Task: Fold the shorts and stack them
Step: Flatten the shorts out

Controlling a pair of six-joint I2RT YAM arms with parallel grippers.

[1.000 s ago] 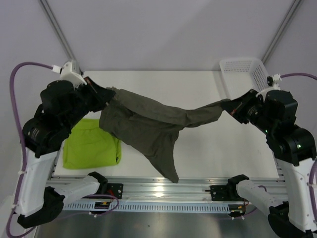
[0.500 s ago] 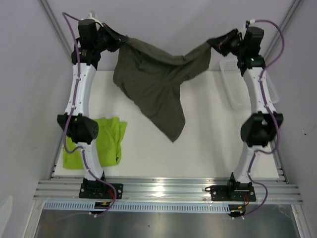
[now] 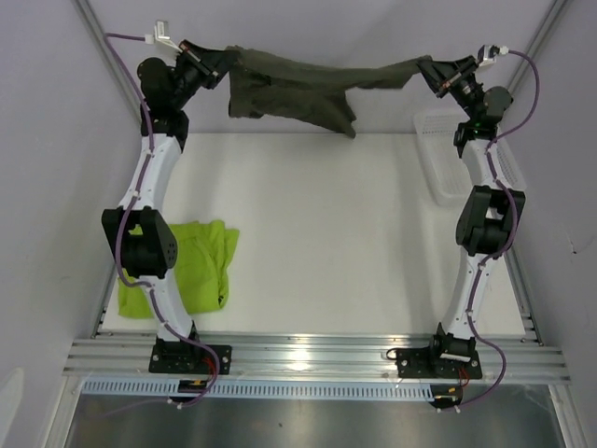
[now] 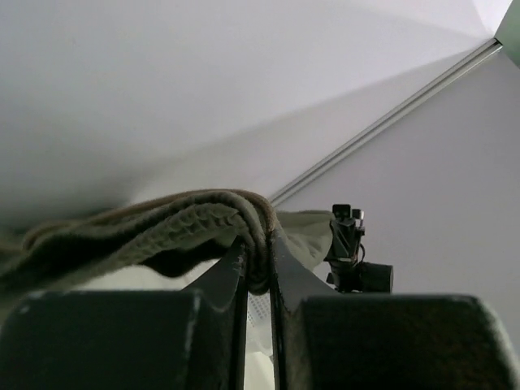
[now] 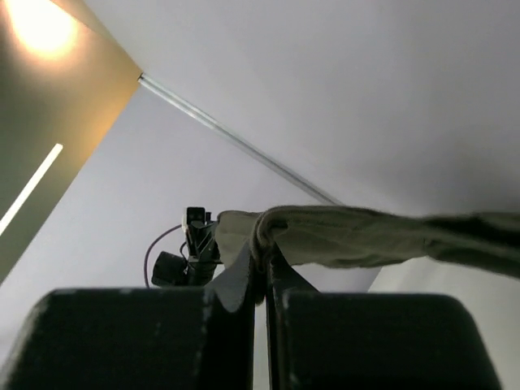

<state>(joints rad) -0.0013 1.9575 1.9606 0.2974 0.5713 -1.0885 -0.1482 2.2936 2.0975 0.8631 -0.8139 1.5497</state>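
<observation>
The dark olive-grey shorts [image 3: 298,89] hang stretched in the air at the far end of the table, held at both ends. My left gripper [image 3: 222,63] is shut on the left end; the left wrist view shows the bunched waistband [image 4: 195,223] pinched between its fingers. My right gripper [image 3: 426,71] is shut on the right end, and the right wrist view shows the cloth [image 5: 357,236] clamped there. Both arms reach up and far forward. The lime green shorts [image 3: 191,266] lie folded on the table at the near left.
A white mesh basket [image 3: 446,154] stands at the far right of the white table [image 3: 326,233], partly behind the right arm. Grey walls and metal frame posts close in the back and sides. A metal rail runs along the near edge.
Both arms have swung from high over the table to stretched out at the back, carrying the olive-grey shorts through the air and pulling them out taut between the grippers.
</observation>
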